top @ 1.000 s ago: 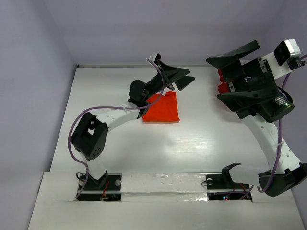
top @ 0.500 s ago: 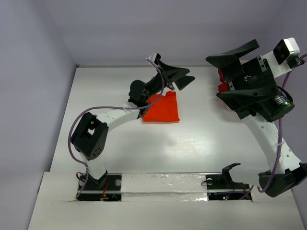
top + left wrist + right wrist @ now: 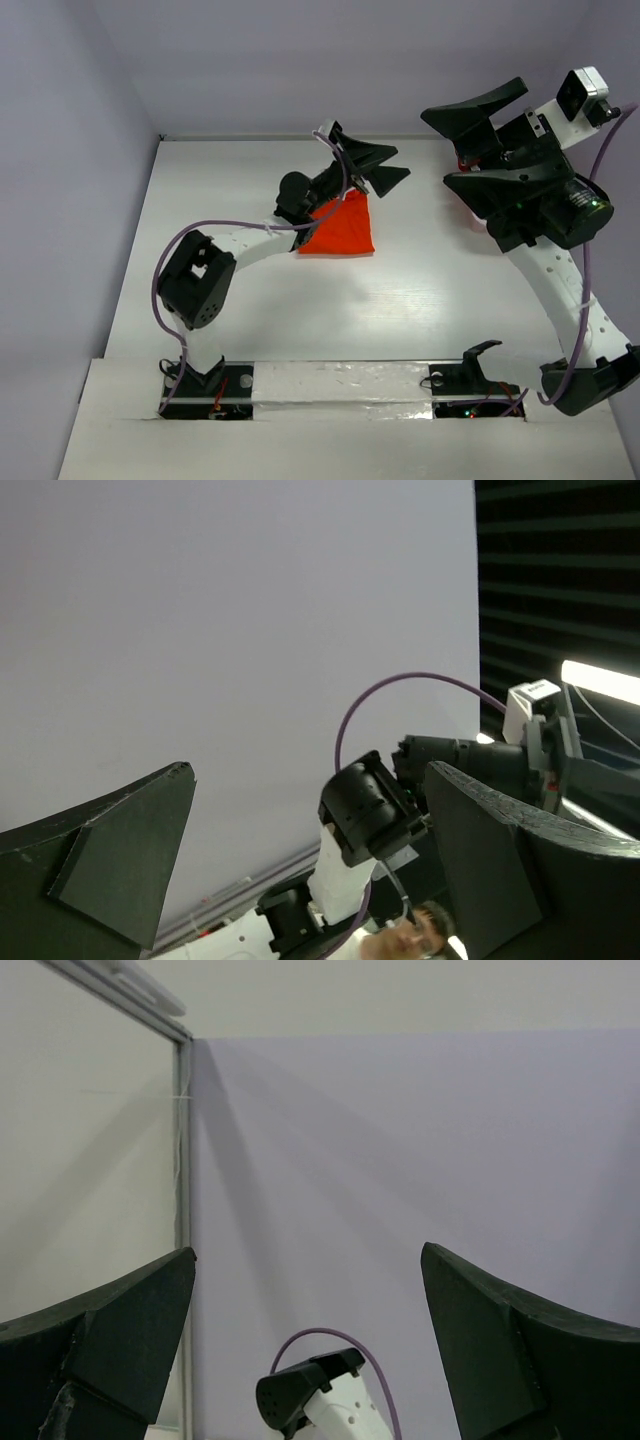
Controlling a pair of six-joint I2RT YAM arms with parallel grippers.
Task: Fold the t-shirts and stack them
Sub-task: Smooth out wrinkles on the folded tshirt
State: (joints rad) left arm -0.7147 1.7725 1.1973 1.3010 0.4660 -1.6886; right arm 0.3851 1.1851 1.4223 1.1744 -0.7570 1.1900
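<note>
One folded orange-red t-shirt (image 3: 340,230) lies flat on the white bench (image 3: 420,300), toward the far edge and a little left of centre. The left gripper (image 3: 383,167) hangs above the shirt's far right corner, fingers spread wide and holding nothing. Near the far right corner of the bench, a small sliver of a second, darker red t-shirt (image 3: 461,162) shows; the rest is hidden under the right gripper (image 3: 468,143). That gripper is also spread wide and empty. Two shirts, two arms and two grippers are in view.
</note>
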